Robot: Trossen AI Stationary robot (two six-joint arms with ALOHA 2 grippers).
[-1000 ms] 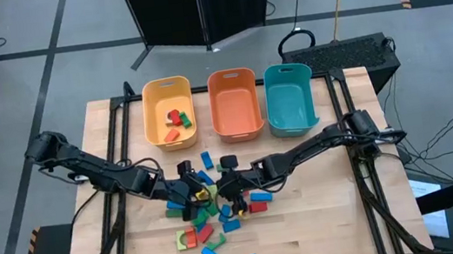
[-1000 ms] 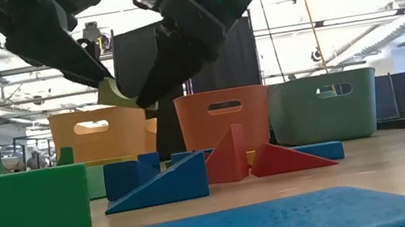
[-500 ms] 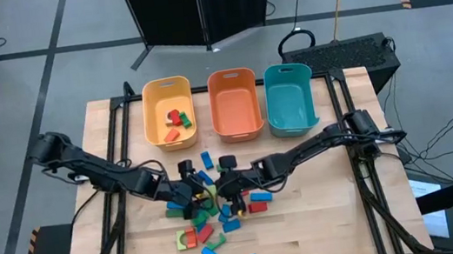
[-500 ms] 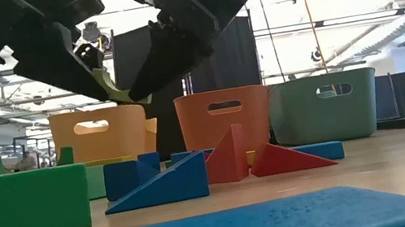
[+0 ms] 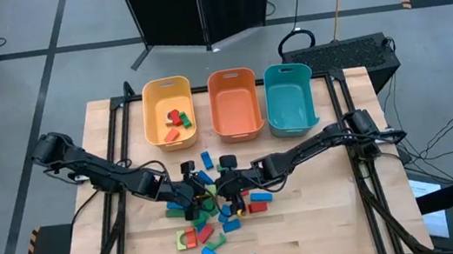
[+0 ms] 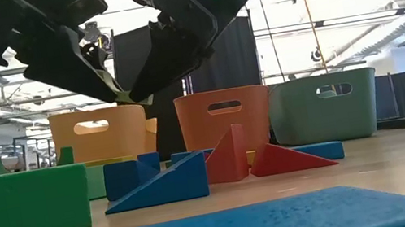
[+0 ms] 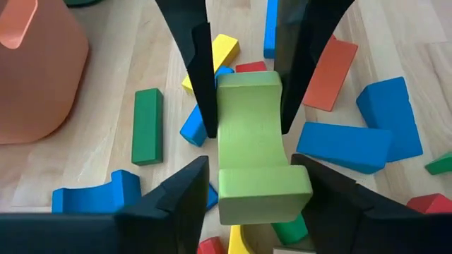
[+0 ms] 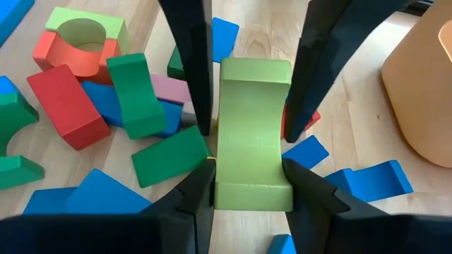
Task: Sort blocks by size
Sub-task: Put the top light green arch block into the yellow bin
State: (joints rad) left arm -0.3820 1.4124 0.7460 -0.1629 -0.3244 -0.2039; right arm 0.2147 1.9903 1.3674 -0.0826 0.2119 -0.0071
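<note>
The light-green wooden arch block (image 7: 252, 144) hangs above the block pile, pinched at one end by the right gripper (image 8: 251, 159) and bracketed at the other by the left gripper (image 7: 247, 152), whose fingers (image 7: 200, 77) sit against its sides. Below both grippers lie scattered wooden blocks (image 5: 213, 225); beyond them stand the yellow plastic bin (image 5: 169, 110), orange plastic bin (image 5: 234, 101) and teal plastic bin (image 5: 289, 97). If the right gripper lets go before the left has firm hold, the arch could twist free and drop into the pile.
</note>
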